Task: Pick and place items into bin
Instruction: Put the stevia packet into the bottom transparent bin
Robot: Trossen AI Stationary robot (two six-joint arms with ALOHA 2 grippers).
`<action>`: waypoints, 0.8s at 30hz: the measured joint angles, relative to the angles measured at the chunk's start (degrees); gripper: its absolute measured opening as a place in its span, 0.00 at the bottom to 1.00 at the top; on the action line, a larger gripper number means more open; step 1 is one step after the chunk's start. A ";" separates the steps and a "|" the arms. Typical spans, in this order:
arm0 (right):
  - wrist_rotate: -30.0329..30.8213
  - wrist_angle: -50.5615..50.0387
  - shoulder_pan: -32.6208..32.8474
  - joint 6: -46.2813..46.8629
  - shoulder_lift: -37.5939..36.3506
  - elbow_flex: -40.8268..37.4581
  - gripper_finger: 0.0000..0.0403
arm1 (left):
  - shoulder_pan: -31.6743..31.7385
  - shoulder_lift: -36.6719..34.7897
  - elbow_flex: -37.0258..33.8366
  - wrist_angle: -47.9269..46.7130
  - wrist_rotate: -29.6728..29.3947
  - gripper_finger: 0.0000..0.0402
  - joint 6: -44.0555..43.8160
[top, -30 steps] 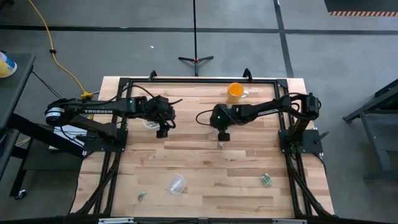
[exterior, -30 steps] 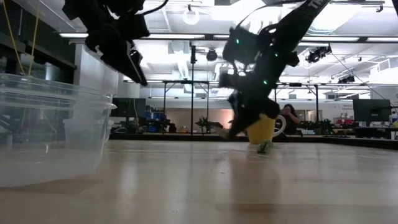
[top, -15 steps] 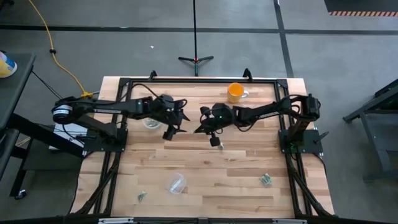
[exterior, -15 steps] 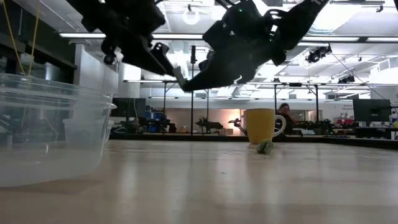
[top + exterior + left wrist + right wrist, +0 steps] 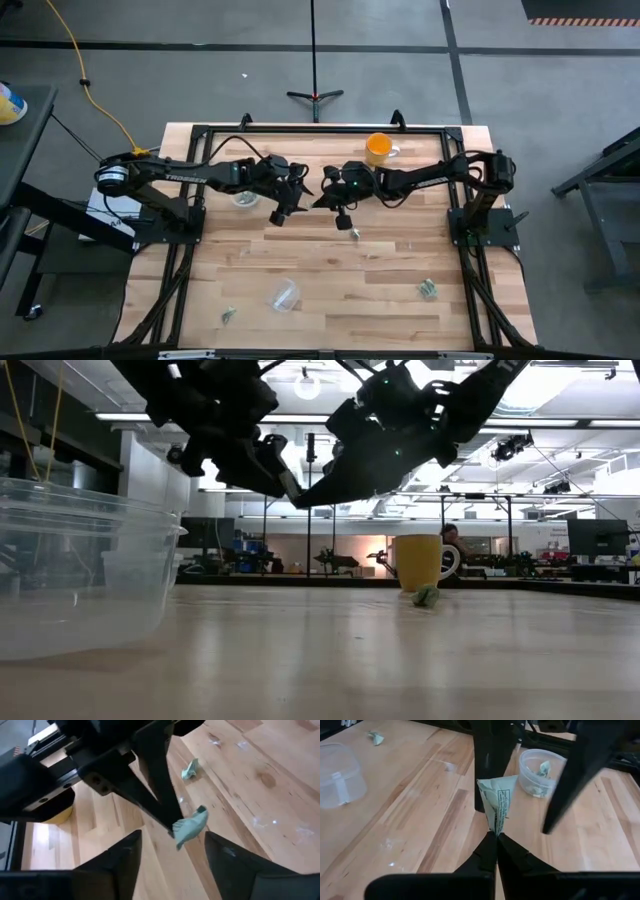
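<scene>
We see right gripper (image 5: 492, 837) above table (image 5: 330, 290) centre, fingers pinched tight on small grey-green packet (image 5: 498, 802). Left gripper (image 5: 167, 845) faces it, just beside, fingers spread wide either side of packet. Clear bin (image 5: 541, 772) holding pieces (image 5: 540, 770) sits under left arm. Another piece (image 5: 354, 234) lies on wood below grippers; orange mug (image 5: 378, 149) near far edge.

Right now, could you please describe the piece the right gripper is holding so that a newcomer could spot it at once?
Start at the orange mug at the table's far edge, then come toward mid-table where the two arms meet. The right gripper pinches a small pale green packet in the air, facing the open left gripper. Unlike the other pieces, it is off the wood.
</scene>
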 joint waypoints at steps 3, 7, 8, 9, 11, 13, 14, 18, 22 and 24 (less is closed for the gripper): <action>0.02 -0.04 -0.51 0.13 -0.02 0.00 0.00 | 0.00 0.00 0.00 -0.08 0.62 0.52 0.81; -0.02 0.05 -0.82 0.31 -0.02 0.00 0.00 | 0.11 0.00 0.00 0.04 1.31 0.37 1.62; -0.02 0.05 -0.88 0.31 -0.02 0.00 0.00 | 0.11 0.00 0.00 -0.01 1.31 0.33 1.80; -0.04 0.05 -0.88 0.33 -0.02 0.00 0.00 | 0.11 0.00 0.00 0.02 1.31 0.29 1.87; -0.02 0.20 -0.88 0.37 -0.02 0.00 0.00 | 0.11 0.00 0.00 0.07 1.33 0.21 1.92; -0.02 0.43 -0.88 0.39 -0.02 0.00 0.00 | 0.09 0.00 0.00 -0.02 1.39 0.13 2.37; -0.02 0.44 -0.88 0.39 -0.02 0.00 0.01 | 0.09 0.00 0.00 -0.12 1.40 0.09 2.70; -0.17 0.08 -0.78 1.77 -0.03 0.00 0.07 | 0.09 -0.05 0.00 -0.45 1.37 0.07 2.82; -0.22 -4.20 -0.14 1.75 -0.07 0.00 0.24 | -0.55 -1.76 -0.04 -1.06 1.27 0.10 -0.52; -0.23 -6.85 0.21 1.81 -0.07 0.00 0.35 | -1.45 -3.06 -0.04 -1.85 1.44 0.10 -1.80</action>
